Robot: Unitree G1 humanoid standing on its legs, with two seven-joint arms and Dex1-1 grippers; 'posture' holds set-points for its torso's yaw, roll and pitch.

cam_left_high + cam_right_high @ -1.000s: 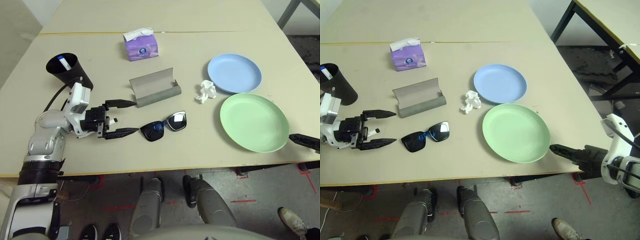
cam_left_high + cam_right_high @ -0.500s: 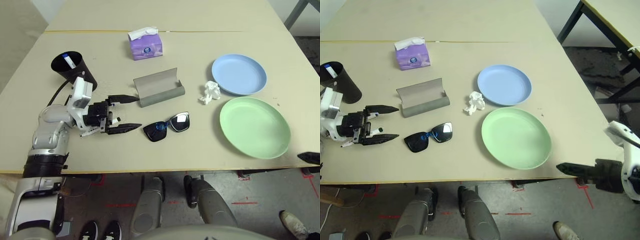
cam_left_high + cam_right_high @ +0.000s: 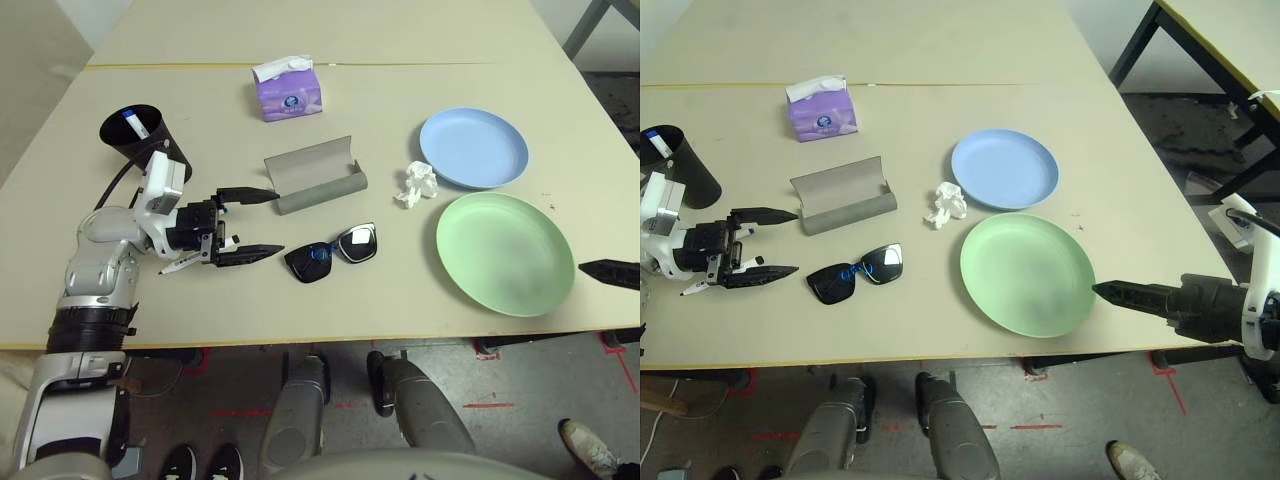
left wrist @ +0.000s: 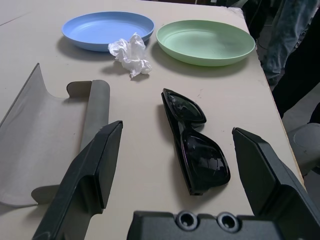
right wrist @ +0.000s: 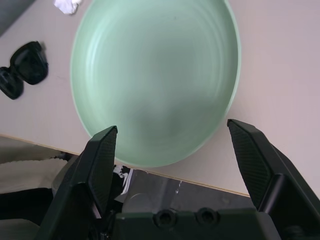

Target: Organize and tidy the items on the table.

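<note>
My left gripper point(image 3: 262, 222) is open just above the table point(image 3: 400, 40), its fingertips pointing at the black sunglasses point(image 3: 330, 252), which lie a short gap beyond them. A slim white marker point(image 3: 185, 262) lies on the table under that hand. The grey glasses case point(image 3: 312, 175) lies open just behind the sunglasses. The crumpled tissue point(image 3: 417, 184) sits next to the light-blue plate point(image 3: 473, 147). In front of it is the light-green plate point(image 3: 505, 253). My right gripper point(image 5: 172, 127) is open at that plate's near right rim, holding nothing.
A black cup point(image 3: 140, 135) with a blue-capped marker in it stands at the left, behind my left forearm. The purple tissue box point(image 3: 287, 93) is at the back, near the yellowish seam. The table's front edge runs close below the green plate.
My right gripper has risen a little and shifted slightly beside the green plate's rim. The left gripper has stayed about where it was, still open. The camera has shifted slightly.
</note>
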